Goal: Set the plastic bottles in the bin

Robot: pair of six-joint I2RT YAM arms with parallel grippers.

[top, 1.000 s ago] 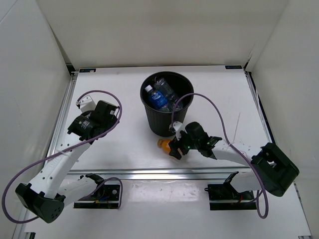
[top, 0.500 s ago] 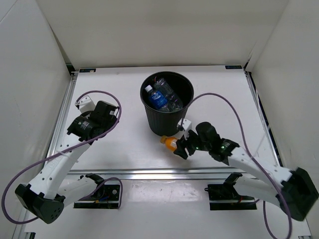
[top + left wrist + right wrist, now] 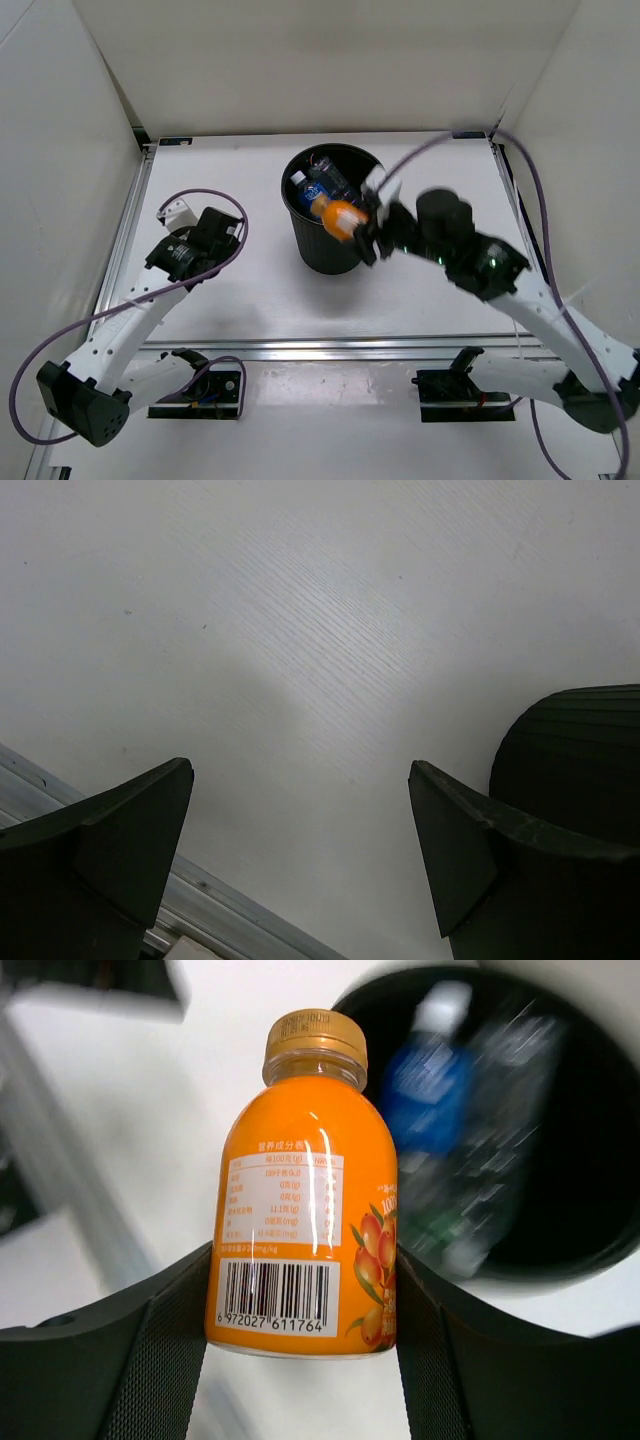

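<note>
My right gripper (image 3: 362, 228) is shut on the short orange bottle (image 3: 336, 217) and holds it in the air over the near rim of the round black bin (image 3: 322, 254). From the right wrist the orange bottle (image 3: 305, 1220) is clamped at its base between both pads, cap pointing away, with the bin (image 3: 600, 1160) behind it. A blue-labelled clear bottle (image 3: 318, 190) and other clear bottles lie inside the bin. My left gripper (image 3: 190, 250) hangs open over bare table left of the bin, its jaws wide apart around nothing (image 3: 300, 810).
White walls close in the table on the left, back and right. An aluminium rail (image 3: 330, 348) runs along the near edge. Purple cables (image 3: 450, 150) loop from both arms.
My right gripper closed on the orange bottle beside the bin's foot, lifted it, and carried it up and back over the bin's rim. The left arm barely shifted.
</note>
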